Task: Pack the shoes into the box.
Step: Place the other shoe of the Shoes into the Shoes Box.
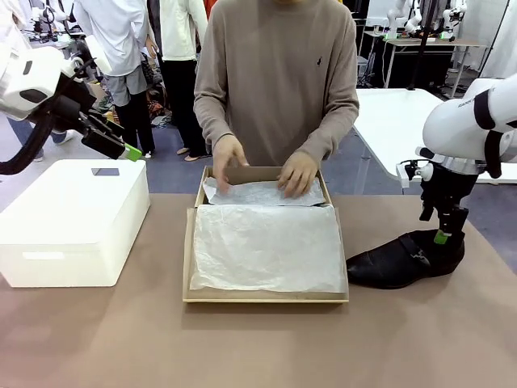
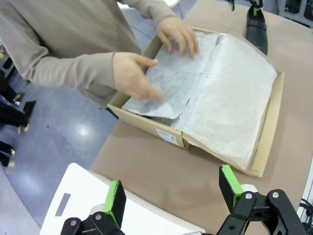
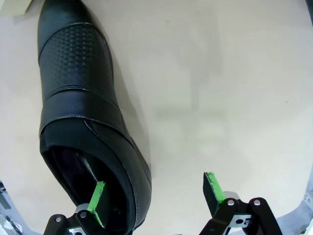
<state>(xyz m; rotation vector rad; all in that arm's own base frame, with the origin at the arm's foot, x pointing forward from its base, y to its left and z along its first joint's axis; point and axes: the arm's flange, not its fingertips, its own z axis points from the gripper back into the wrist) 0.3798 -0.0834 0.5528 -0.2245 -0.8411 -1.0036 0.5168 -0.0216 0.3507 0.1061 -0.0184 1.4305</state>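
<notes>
left gripper [image 2: 172,188] wide open, empty, above white box [image 1: 73,218] | box [image 1: 266,297] in middle, person's hands [image 1: 297,172] on paper [image 1: 266,246] inside | one shoe [image 1: 400,260] on table [image 1: 242,347] just right of box, not packed yet | right gripper [image 1: 440,237] wide open at its heel

Front view across table [image 1: 258,347], left wrist shares box [image 2: 273,122], right close

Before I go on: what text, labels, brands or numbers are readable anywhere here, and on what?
No text is legible.
White sticker on the box, on its end wall: print too small to read.
Small emblem on the person's sweater: a mark, no words.
Grey patch on the white box: looks blank.
</notes>
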